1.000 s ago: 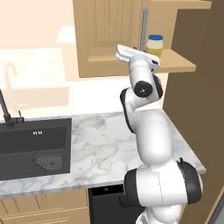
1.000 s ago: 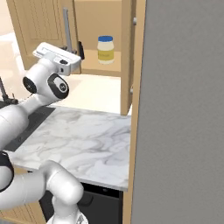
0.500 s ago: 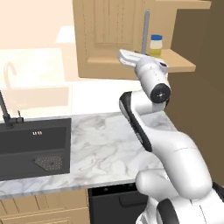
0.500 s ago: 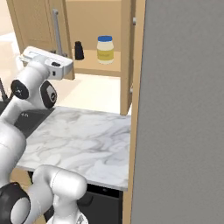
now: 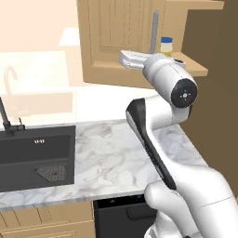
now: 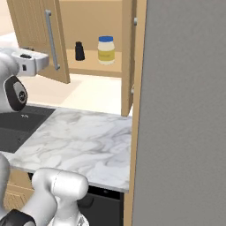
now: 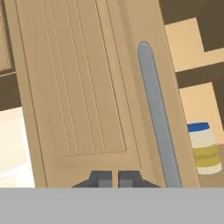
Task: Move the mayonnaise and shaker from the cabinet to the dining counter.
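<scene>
Well apart from the closed, empty fingers [image 7: 111, 179], the mayonnaise [image 7: 203, 148] stands beyond the door's handle [image 7: 157, 118].

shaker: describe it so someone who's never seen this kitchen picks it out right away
Look at the open light-wood wall cabinet above the marble counter. On its wooden shelf two items stand side by side, apart. The shaker is the small black one left of the mayonnaise, a wider pale-yellow jar with a blue lid.

The shaker [image 6: 79, 50] stands left of the mayonnaise [image 6: 106, 50] on the shelf inside the cabinet [image 6: 90, 68].
</scene>
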